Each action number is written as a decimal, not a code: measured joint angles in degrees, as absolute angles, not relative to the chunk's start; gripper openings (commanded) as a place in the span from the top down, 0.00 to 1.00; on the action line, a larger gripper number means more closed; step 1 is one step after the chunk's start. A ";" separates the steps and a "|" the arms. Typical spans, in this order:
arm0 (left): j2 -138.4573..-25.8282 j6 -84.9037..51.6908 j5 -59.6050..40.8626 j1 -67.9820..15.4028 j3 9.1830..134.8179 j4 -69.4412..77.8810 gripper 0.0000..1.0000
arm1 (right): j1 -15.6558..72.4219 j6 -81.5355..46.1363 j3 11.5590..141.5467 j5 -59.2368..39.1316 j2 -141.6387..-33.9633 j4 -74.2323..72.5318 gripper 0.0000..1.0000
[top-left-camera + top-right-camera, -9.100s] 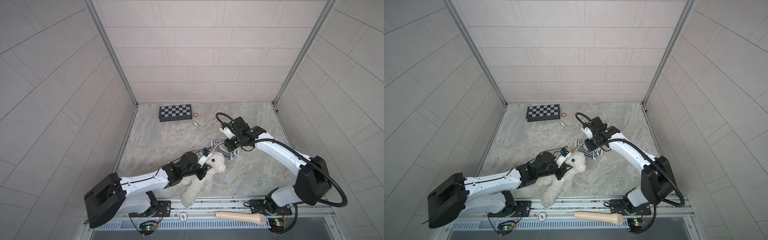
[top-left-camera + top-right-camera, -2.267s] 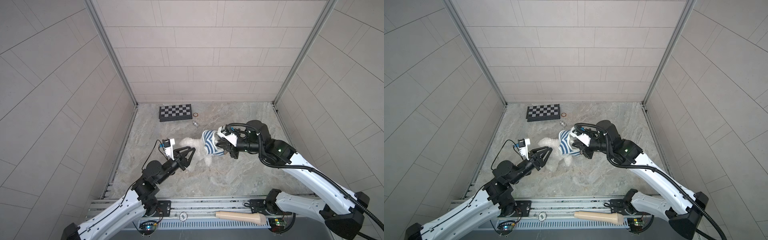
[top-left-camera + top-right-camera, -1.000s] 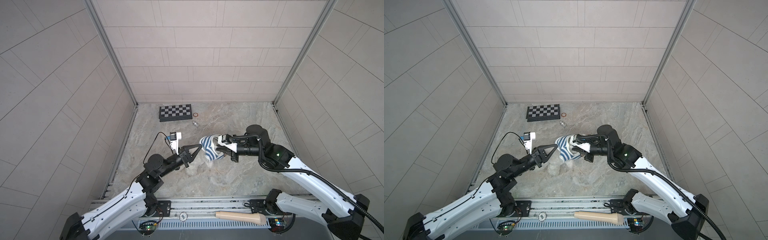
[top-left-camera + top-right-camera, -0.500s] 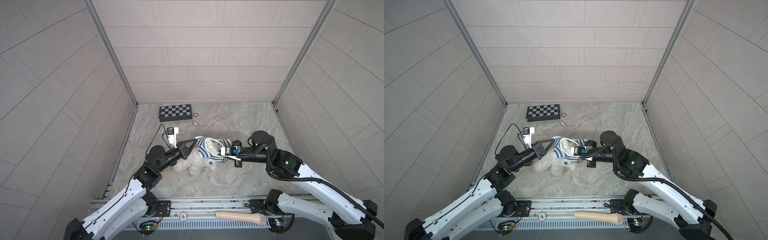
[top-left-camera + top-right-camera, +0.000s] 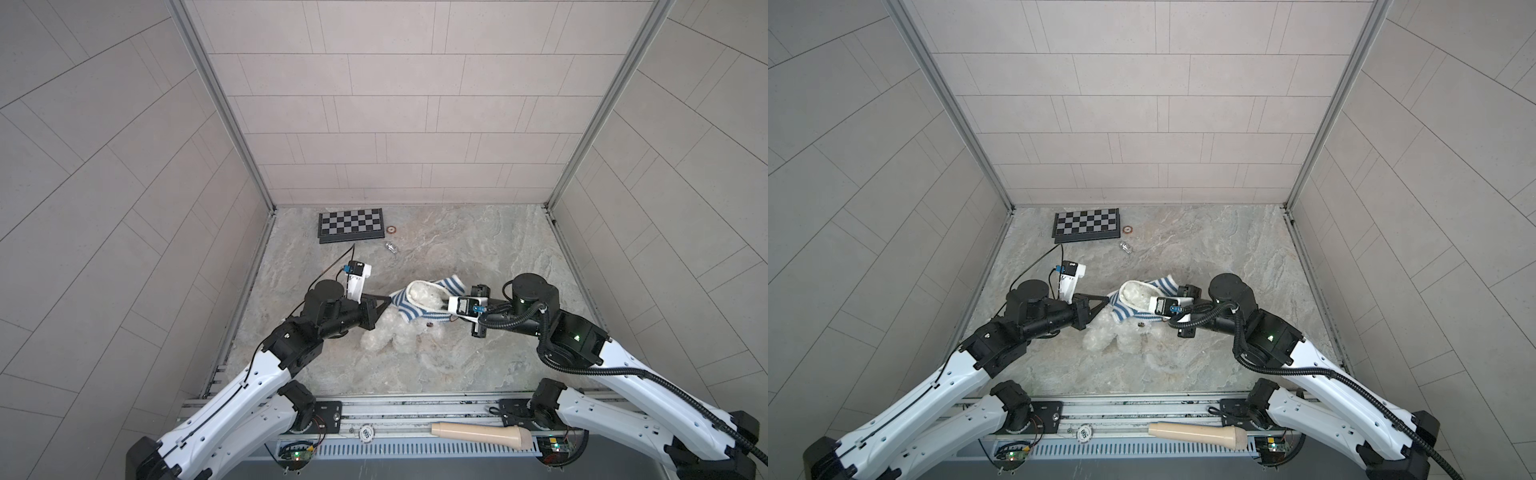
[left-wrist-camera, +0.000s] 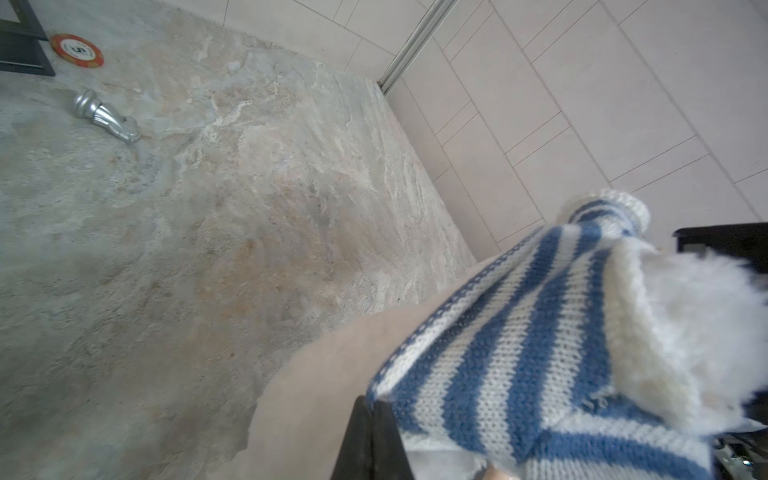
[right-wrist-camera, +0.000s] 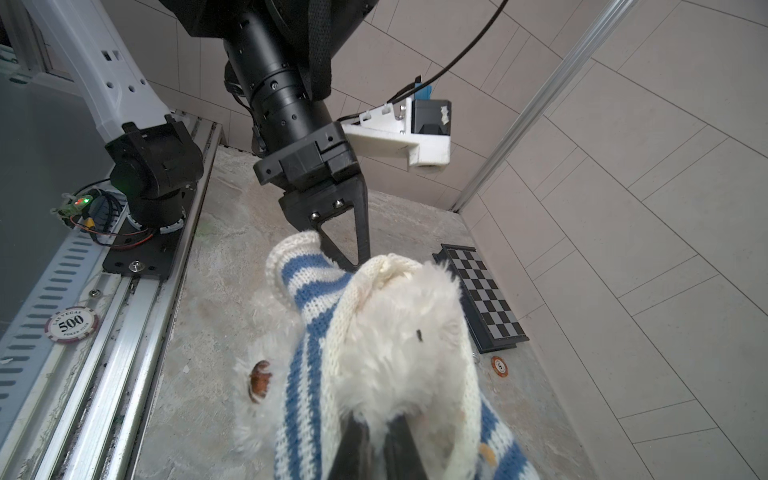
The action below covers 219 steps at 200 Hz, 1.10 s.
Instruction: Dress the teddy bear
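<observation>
The striped sweater [image 5: 400, 305] hides part of the teddy bear [image 5: 380, 338]; the left wrist view cuts off the chessboard [image 6: 16, 45].

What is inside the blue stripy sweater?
Fluffy white fur of the teddy bear shows in the sweater opening. More of the bear sticks out beside it. Which part is tucked inside, the knit hides.

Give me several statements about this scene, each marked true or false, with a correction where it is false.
1. Both grippers pinch the striped sweater. True: the left gripper and the right gripper are shut on its opposite edges.
2. The sweater is plain red. False: it has blue and white stripes.
3. The chessboard lies near the back wall. True.
4. The silver chess piece stands on the chessboard. False: it lies on its side on the table.
5. The teddy bear shows white fur in the sweater's opening. True.
</observation>
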State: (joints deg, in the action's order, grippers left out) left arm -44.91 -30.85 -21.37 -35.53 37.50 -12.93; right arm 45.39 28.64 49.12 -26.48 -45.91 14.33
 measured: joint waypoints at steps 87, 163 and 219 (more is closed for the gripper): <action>-49.28 -19.81 -26.02 -40.97 41.21 -16.62 1.00 | 45.71 26.48 47.29 -26.98 -42.50 10.92 1.00; -49.19 -16.88 -17.10 -41.63 40.69 -15.79 0.88 | 45.87 25.30 49.30 -23.35 -45.80 14.20 1.00; -42.92 -14.90 -16.71 -41.54 40.58 -13.85 0.35 | 45.87 29.52 54.74 -22.92 -49.50 18.02 1.00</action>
